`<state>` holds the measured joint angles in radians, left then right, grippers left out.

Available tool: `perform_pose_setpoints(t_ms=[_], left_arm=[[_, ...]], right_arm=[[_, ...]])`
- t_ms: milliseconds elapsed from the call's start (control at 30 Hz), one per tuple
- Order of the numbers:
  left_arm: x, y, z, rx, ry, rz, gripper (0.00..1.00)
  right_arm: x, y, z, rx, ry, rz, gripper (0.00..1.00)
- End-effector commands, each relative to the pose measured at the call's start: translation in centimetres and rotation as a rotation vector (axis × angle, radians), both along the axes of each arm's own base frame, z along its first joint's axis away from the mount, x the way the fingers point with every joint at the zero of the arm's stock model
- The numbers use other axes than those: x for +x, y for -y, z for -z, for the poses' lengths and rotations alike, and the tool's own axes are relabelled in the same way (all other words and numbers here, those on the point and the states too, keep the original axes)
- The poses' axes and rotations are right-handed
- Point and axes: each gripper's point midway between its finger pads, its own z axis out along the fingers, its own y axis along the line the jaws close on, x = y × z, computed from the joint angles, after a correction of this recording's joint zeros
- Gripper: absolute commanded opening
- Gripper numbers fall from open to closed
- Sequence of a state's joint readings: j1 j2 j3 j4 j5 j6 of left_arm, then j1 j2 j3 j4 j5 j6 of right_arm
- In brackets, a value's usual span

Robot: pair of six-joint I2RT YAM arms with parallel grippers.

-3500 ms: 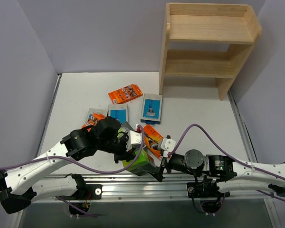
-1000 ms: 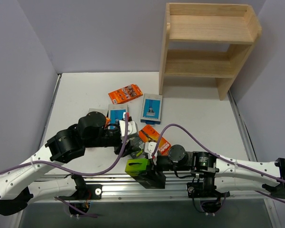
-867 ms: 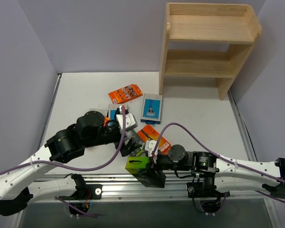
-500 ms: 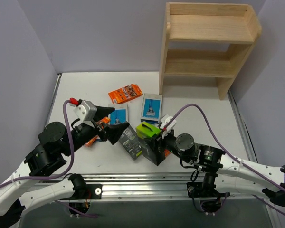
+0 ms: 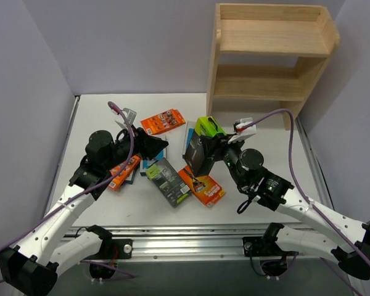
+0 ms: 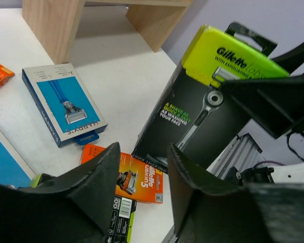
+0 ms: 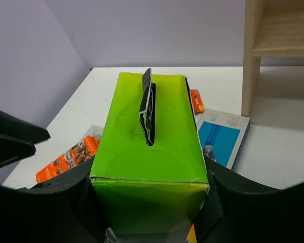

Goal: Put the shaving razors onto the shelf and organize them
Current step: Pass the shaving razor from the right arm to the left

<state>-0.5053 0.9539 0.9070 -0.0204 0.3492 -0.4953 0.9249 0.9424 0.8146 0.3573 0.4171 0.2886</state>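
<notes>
My right gripper (image 5: 211, 150) (image 7: 149, 202) is shut on a black razor box with a lime-green end (image 5: 202, 143) (image 7: 149, 147) (image 6: 202, 116), held upright above the table's middle. My left gripper (image 5: 153, 147) (image 6: 143, 152) hovers to its left, open and empty. A second black box (image 5: 168, 182) lies flat below it. Orange packs lie at the centre (image 5: 203, 186) (image 6: 137, 177), at the back (image 5: 163, 121) and at the left (image 5: 123, 171) (image 7: 66, 157). A light-blue card (image 6: 66, 104) (image 7: 223, 136) lies behind the held box. The wooden shelf (image 5: 268, 55) stands at the back right, both tiers bare.
Purple walls close in the table on the left, back and right. The aluminium rail (image 5: 185, 237) runs along the near edge. Another light-blue card (image 5: 147, 164) peeks out under the left arm. The shelf's leg (image 7: 253, 55) stands right of the held box.
The right gripper has lifted the black box from the near edge and carried it back toward the shelf. The left arm has swung away to the left and back, its jaws widening then narrowing.
</notes>
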Motion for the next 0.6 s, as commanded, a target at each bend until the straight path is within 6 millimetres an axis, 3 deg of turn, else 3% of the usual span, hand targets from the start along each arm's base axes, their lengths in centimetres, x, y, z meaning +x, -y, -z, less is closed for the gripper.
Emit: perform_pose_setpoints(t_ms=[0, 133, 200, 233, 267, 300, 433, 467, 567], left_arm=[[-2.0, 1.2, -3.8, -0.123, 0.081, 0.150, 0.48], [-2.4, 1.7, -2.6, -0.143, 0.041, 0.190, 0.38], [-2.8, 1.9, -3.1, -0.209, 0.028, 0.209, 0.30], [-2.9, 2.0, -2.2, -0.223, 0.000, 0.217, 0.23], [-3.3, 2.2, -2.5, -0.261, -0.012, 0.240, 0.04], [-3.3, 2.3, -2.2, -0.270, -0.029, 0.245, 0.02], [-3.8, 2.6, -1.2, -0.306, -0.081, 0.275, 0.03], [-4.0, 2.6, -0.8, -0.314, -0.097, 0.275, 0.17], [-4.5, 2.3, -0.8, -0.362, -0.098, 0.275, 0.35]], right_arm=[[-0.4, 0.7, -9.0, 0.273, 0.145, 0.001, 0.00], [-0.6, 1.3, -9.8, 0.370, 0.161, 0.011, 0.00], [-1.0, 1.7, -10.9, 0.440, 0.189, 0.004, 0.00], [-1.0, 1.7, -10.8, 0.450, 0.192, 0.003, 0.00], [-1.1, 1.7, -11.0, 0.469, 0.194, 0.000, 0.00], [-1.1, 1.8, -11.3, 0.479, 0.197, 0.002, 0.00], [-1.2, 1.6, -11.9, 0.506, 0.203, -0.013, 0.00], [-1.2, 1.5, -11.8, 0.508, 0.204, -0.017, 0.00], [-1.5, 1.9, -11.9, 0.542, 0.209, -0.014, 0.00]])
